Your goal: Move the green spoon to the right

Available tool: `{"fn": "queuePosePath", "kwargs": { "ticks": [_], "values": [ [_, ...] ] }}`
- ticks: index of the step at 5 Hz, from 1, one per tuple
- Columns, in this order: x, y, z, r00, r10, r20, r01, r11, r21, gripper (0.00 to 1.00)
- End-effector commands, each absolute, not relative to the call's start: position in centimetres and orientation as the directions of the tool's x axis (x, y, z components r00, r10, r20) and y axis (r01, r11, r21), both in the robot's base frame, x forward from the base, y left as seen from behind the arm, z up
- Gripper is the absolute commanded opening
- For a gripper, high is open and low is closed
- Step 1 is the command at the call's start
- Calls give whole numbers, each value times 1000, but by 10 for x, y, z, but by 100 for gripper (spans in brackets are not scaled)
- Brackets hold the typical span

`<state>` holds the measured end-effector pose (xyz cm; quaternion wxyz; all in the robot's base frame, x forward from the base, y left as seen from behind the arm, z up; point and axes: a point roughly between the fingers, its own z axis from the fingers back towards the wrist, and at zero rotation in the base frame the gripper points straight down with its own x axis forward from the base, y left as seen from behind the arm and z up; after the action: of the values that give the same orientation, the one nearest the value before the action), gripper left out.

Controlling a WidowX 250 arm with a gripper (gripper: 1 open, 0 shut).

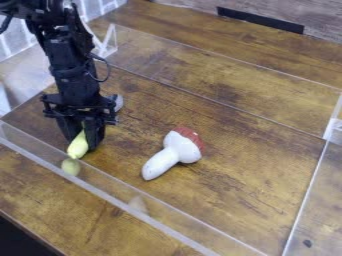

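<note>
The green spoon (78, 147) has a yellow-green handle and is held in my gripper (82, 132), which is shut partway along the handle. Its front end (70, 166) sits close to the wooden table near the front left; I cannot tell if it touches. The black arm reaches down from the upper left with the gripper pointing straight down. A white toy mushroom with a red cap (174, 153) lies on the table to the right of the spoon, apart from it.
The wooden table (241, 90) is ringed by a low clear plastic wall (120, 200) along the front and left. A black strip (261, 18) lies at the far edge.
</note>
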<state>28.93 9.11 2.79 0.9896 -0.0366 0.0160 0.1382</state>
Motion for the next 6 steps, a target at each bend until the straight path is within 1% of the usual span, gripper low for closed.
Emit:
{"fn": "queuePosePath", "kwargs": {
  "ticks": [1, 2, 3, 4, 5, 6],
  "values": [
    [296, 99, 77, 964, 263, 46, -261, 964, -56, 0],
    [304, 77, 103, 960, 269, 77, -265, 963, -60, 0],
    [313, 43, 125, 963, 252, 100, -248, 967, -52, 0],
    [320, -8, 124, 973, 206, 102, -203, 978, -40, 0],
    [324, -59, 111, 981, 170, 95, -168, 985, -27, 0],
    [323, -109, 99, 982, 164, 93, -163, 986, -25, 0]
  ]
}}
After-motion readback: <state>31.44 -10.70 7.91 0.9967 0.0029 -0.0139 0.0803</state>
